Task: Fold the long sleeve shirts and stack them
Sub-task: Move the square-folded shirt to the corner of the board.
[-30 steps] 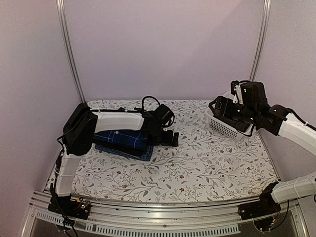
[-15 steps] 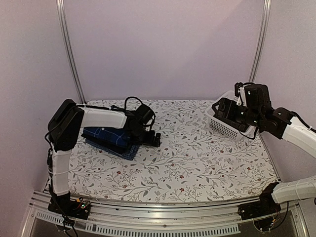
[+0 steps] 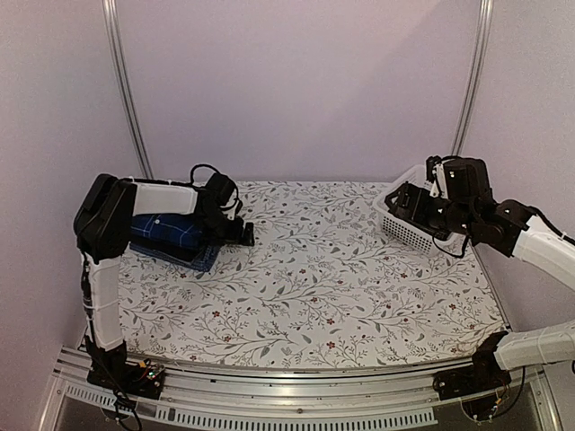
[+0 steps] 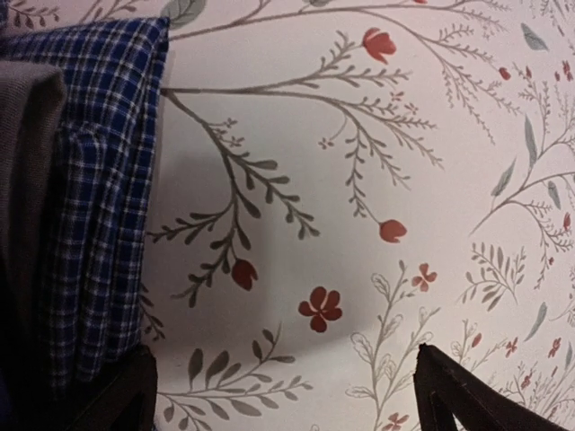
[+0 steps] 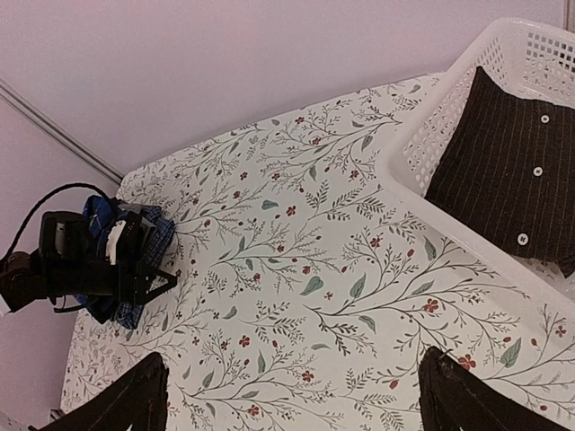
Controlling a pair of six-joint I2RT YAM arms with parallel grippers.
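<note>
The stack of blue shirts (image 3: 169, 235) has been slid leftward by the left gripper (image 3: 244, 235), jaws apart and empty, while the black shirt (image 5: 512, 171), apparently unfolded, is left in the basket (image 5: 429, 148) beneath the spread-jawed right gripper (image 3: 400, 199).

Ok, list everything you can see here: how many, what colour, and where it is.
plaid shirt: one, dark blue with thin white lines, folded, top of the stack at the table's far left
check shirt: one, fine blue check, under the plaid shirt
black shirt: one, black with white buttons, inside the basket
basket: one, white plastic lattice, far right of the table
tablecloth: one, white with a floral print, covering the table
frame posts: two, silver, at the back corners
left gripper: one, black, open, low over the tablecloth beside the stack
right gripper: one, black, open, raised near the basket
</note>
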